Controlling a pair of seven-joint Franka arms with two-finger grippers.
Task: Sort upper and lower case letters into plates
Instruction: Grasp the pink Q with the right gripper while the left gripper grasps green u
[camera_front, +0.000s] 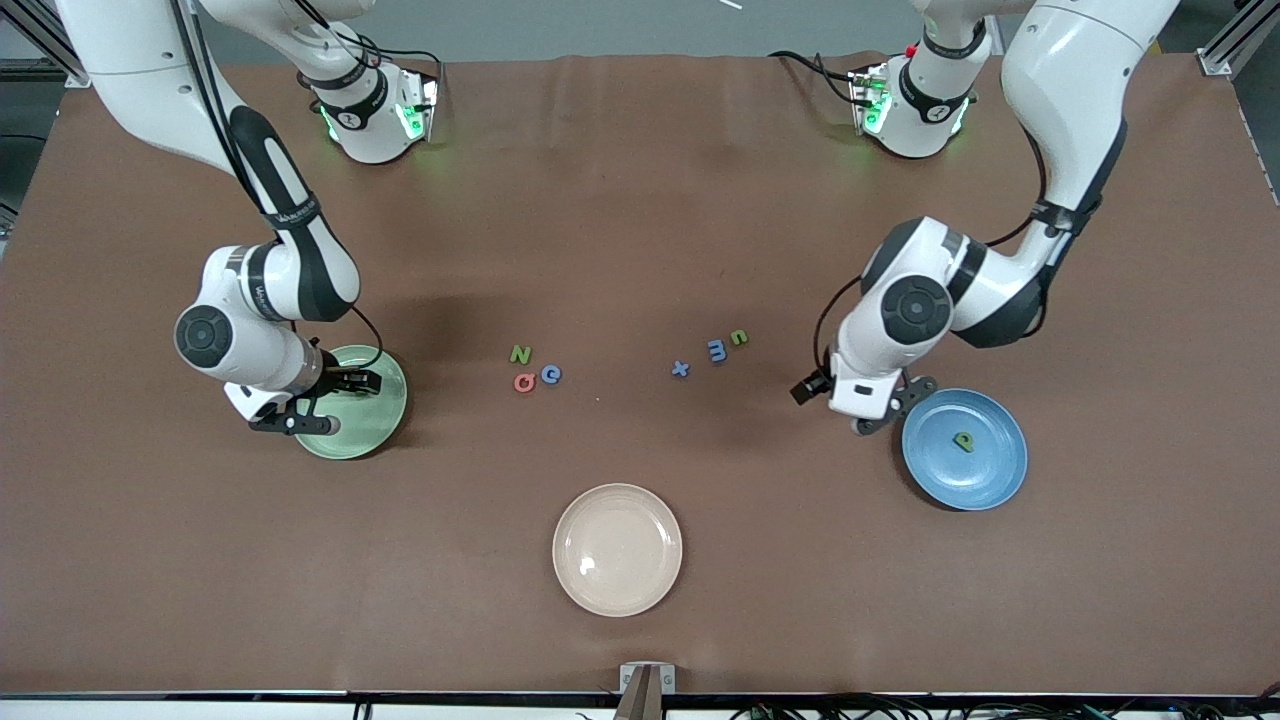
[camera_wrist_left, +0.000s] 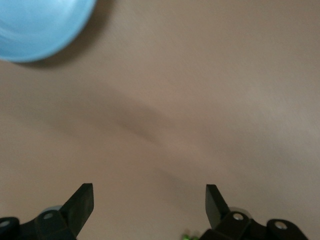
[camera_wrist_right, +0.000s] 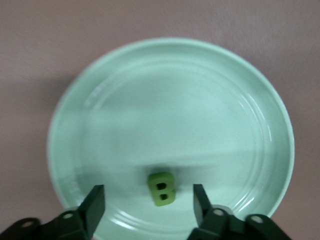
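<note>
The pale green plate (camera_front: 375, 425) lies toward the right arm's end of the table. My right gripper (camera_front: 325, 403) hangs open over it. In the right wrist view the green B (camera_wrist_right: 162, 189) lies on that plate (camera_wrist_right: 170, 100), between the open fingers of the gripper (camera_wrist_right: 147, 202) and free of them. The blue plate (camera_front: 985, 470) at the left arm's end holds the green p (camera_front: 963, 441). My left gripper (camera_front: 895, 408) is open and empty over the plate's rim and the bare table beside it (camera_wrist_left: 149, 200). Green N (camera_front: 520, 353), red Q (camera_front: 524, 382), blue G (camera_front: 551, 374), blue x (camera_front: 680, 369), blue m (camera_front: 717, 350) and green u (camera_front: 739, 338) lie mid-table.
A cream-white plate (camera_front: 617, 549) lies empty, nearer the front camera than the letters. The blue plate's edge (camera_wrist_left: 40, 25) shows in the left wrist view. The brown mat covers the whole table.
</note>
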